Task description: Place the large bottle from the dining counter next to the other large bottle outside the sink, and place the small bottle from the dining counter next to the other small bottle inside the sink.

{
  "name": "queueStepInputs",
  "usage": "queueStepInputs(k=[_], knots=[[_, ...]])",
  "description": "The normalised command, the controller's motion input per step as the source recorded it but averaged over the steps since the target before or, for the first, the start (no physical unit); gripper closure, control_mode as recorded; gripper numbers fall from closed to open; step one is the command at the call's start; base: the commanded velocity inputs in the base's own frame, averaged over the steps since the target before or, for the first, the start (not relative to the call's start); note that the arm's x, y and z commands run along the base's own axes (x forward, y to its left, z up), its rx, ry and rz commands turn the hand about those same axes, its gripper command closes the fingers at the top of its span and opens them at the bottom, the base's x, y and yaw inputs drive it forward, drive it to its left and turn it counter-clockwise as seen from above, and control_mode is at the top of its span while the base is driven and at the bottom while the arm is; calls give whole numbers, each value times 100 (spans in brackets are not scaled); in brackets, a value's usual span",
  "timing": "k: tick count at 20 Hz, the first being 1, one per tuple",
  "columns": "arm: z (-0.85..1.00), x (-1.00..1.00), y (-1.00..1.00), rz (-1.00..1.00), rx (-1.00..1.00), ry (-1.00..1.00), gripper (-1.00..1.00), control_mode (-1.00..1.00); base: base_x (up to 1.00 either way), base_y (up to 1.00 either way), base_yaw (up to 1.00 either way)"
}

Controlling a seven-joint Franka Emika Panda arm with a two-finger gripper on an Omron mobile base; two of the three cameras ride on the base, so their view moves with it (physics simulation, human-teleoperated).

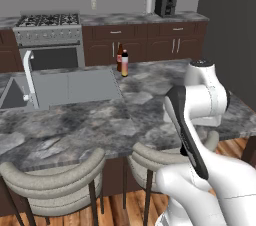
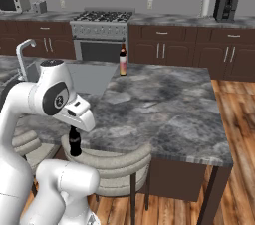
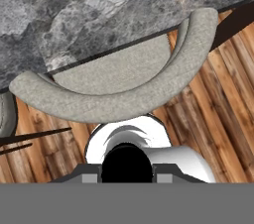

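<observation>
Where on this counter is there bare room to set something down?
The marbled counter is bare between the drainboard, the two tall bottles at its far edge and the chairs at its near edge. It is crowded only beside those bottles and around the faucet.

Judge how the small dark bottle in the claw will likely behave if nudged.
The small dark bottle looks rigid, so the claw probably won't squash it. Narrow and upright, it may tip once set down; being round, it would likely roll.
</observation>
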Motion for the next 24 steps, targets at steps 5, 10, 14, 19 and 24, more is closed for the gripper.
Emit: queueStepInputs(k=[5,10,14,19,24], knots=[[0,0,0,0,0,0,100,-100,0,0,0],[0,0,0,0,0,0,100,100,0,0,0],[0,0,0,0,0,0,100,100,0,0,0],[0,0,0,0,0,0,100,100,-1,-31,-1],[0,0,0,0,0,0,100,100,-1,-64,6]])
